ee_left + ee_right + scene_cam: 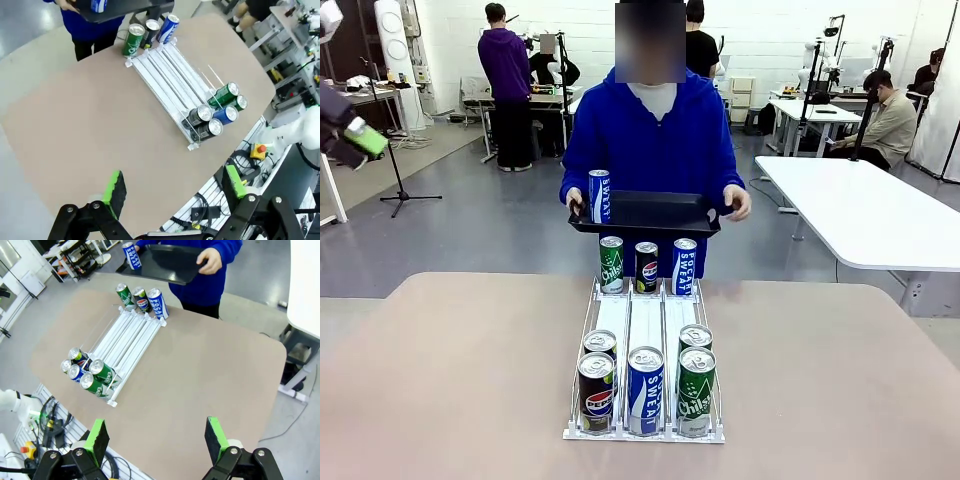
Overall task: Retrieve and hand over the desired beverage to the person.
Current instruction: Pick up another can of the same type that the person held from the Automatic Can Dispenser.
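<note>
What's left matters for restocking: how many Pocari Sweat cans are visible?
3. Tray can: on the black tray the person holds. Far can: rack, right lane. Near can: middle lane, front. Rear cans are partly hidden.

The left gripper [174, 187] hangs high by the surface's near left corner, its jaws spread wide and empty, while the right gripper [156, 434] hovers above the near right corner, jaws likewise wide apart, gripping nothing.
</note>
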Controlling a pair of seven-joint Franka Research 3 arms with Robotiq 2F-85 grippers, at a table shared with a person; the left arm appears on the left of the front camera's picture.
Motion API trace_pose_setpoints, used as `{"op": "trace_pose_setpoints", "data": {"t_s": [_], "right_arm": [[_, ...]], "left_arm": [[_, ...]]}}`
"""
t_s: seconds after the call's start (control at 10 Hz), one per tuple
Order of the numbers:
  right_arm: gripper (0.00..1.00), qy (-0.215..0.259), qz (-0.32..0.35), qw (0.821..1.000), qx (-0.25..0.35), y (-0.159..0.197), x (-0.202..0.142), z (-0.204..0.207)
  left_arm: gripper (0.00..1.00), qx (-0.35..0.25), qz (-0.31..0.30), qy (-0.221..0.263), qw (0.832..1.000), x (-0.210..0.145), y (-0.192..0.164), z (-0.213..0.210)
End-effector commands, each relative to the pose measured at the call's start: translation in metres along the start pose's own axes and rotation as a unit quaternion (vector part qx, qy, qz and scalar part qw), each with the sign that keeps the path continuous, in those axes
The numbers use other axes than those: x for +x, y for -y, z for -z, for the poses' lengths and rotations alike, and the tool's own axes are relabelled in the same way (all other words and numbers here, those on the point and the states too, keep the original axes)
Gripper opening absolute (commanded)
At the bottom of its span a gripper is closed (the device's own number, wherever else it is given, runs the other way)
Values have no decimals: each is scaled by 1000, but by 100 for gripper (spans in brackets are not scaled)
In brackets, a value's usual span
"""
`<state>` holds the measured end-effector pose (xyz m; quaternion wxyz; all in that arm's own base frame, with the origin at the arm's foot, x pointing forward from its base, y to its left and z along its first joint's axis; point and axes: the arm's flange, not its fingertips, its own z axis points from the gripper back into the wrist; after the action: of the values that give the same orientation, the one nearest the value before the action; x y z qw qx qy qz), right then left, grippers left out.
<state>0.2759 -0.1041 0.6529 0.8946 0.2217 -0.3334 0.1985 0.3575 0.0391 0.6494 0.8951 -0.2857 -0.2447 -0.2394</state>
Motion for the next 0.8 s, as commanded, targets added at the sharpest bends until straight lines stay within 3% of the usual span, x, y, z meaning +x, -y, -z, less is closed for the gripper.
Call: {"op": "trace_pose_setpoints", "data": {"t_s": [0.0,0.2,0.3,0.7], "right_arm": [[100,2,-4,1000,8,-1,0,1],[100,2,-4,1000,8,-1,0,1],[100,2,-4,1000,8,-1,0,1],[100,2,-4,1000,8,-1,0,1]], "left_arm": [[100,-19,14,20,1000,-13,2,6],[100,-11,27,43,999,-18,9,-4],[100,-10,3,10,1000,-11,-6,0],[100,-10,3,10,1000,-11,-6,0]]}}
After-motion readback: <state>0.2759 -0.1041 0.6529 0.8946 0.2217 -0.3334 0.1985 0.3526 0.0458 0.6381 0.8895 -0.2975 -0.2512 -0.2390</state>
